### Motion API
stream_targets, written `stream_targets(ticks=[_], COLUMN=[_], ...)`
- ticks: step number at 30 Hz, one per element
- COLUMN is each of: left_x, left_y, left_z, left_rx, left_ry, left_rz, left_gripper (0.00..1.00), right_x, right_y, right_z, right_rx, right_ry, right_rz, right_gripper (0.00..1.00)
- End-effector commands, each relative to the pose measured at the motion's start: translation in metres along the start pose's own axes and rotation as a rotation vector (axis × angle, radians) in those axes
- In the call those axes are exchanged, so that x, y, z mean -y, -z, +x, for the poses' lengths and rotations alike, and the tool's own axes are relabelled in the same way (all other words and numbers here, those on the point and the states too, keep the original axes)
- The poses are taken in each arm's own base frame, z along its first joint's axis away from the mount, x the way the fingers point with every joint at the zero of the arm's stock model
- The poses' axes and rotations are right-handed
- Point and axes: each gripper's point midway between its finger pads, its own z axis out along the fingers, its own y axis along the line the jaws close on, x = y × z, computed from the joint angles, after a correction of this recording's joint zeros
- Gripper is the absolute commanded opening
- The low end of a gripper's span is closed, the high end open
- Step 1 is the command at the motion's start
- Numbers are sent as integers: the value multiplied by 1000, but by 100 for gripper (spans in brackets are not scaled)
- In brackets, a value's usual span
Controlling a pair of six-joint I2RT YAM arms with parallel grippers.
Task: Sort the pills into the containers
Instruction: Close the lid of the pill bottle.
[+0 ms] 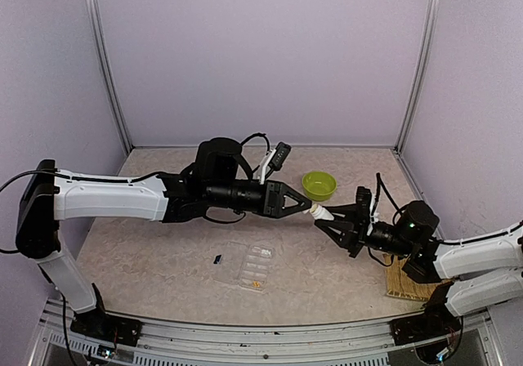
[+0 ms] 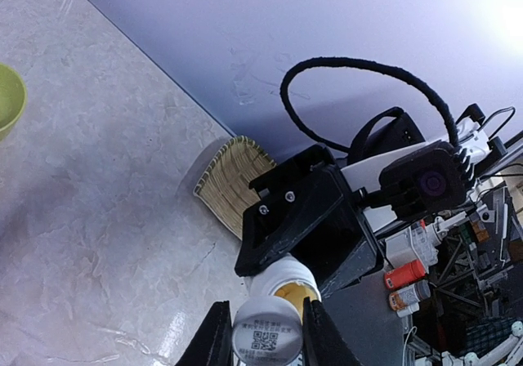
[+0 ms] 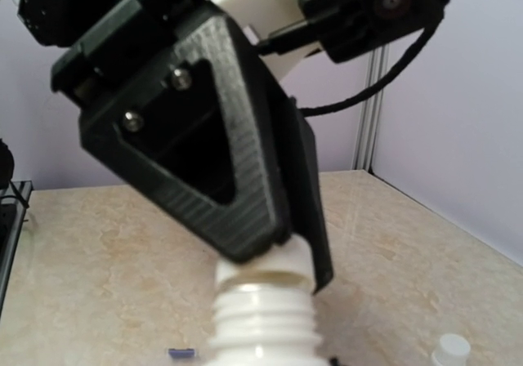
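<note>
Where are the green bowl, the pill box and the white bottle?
green bowl (image 1: pixel 319 194), top view, its near outer wall.
pill box (image 1: pixel 249 264), top view, bare clear plastic near the middle.
white bottle (image 1: pixel 322 213), top view, its visible white part.

You see the left gripper (image 3: pixel 274 261) clamped on a white cap (image 3: pixel 265 266) directly above the threaded neck of a white bottle (image 3: pixel 263 325); a small white object (image 3: pixel 451 351) rests on the counter (image 3: pixel 106 252).

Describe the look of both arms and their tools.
Both arms have white shells with black joints: left arm, right arm. The left tool and right tool are black, with triangular wedge-shaped fingers, each fixed by two screws. A black cable loops over the right wrist, beside its black camera.
</note>
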Motion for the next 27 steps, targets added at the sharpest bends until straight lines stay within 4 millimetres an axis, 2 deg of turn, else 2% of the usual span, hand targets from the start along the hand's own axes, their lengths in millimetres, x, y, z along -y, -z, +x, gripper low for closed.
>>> stream_targets(ticks=[1, 7, 27], left_x=[16, 22, 11], left_y=[3, 2, -7], left_z=[-7, -7, -4], left_rx=[23, 22, 11], left_ry=[-8, 4, -22], left_rz=[55, 88, 10], left_gripper=[25, 25, 25], right_x=[-1, -1, -2], right_y=[-6, -8, -12], right_z=[-9, -11, -12], right_rx=[24, 24, 20], right_ry=[20, 25, 29], right_rz=[-6, -10, -22], right_gripper=[14, 14, 14])
